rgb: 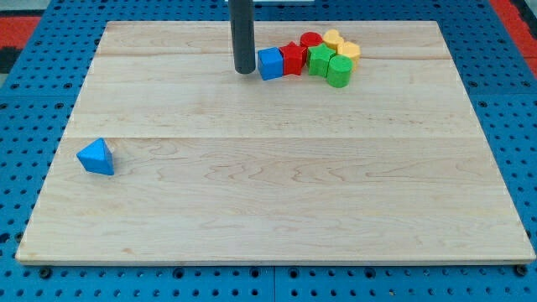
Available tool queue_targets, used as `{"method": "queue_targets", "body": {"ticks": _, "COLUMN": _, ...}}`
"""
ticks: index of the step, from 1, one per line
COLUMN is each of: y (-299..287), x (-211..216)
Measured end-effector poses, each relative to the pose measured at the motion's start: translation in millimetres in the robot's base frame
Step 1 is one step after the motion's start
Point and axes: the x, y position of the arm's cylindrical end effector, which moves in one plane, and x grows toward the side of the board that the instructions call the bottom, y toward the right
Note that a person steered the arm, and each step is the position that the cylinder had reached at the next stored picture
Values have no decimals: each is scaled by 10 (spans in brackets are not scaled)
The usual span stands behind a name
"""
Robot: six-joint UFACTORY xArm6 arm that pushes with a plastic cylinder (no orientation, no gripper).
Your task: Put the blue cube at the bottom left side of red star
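Observation:
The blue cube (270, 64) sits near the view's top centre, touching the left side of the red star (292, 58). My tip (244, 71) is on the board just left of the blue cube, close to it or touching it. The rod rises straight up out of the view's top.
A cluster lies right of the red star: a red cylinder (311, 40), a green star (320, 59), a green cylinder (338, 71), a yellow block (333, 38) and another yellow block (348, 51). A blue triangle (96, 158) lies at the left of the wooden board (277, 210).

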Motion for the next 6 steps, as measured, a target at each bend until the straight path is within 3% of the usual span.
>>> {"method": "queue_targets", "body": {"ticks": 1, "y": -37, "x": -345}}
{"method": "queue_targets", "body": {"ticks": 3, "y": 536, "x": -34}}
{"method": "queue_targets", "body": {"ticks": 4, "y": 523, "x": 79}}
{"method": "queue_targets", "body": {"ticks": 5, "y": -96, "x": 101}}
{"method": "queue_targets", "body": {"ticks": 6, "y": -984, "x": 490}}
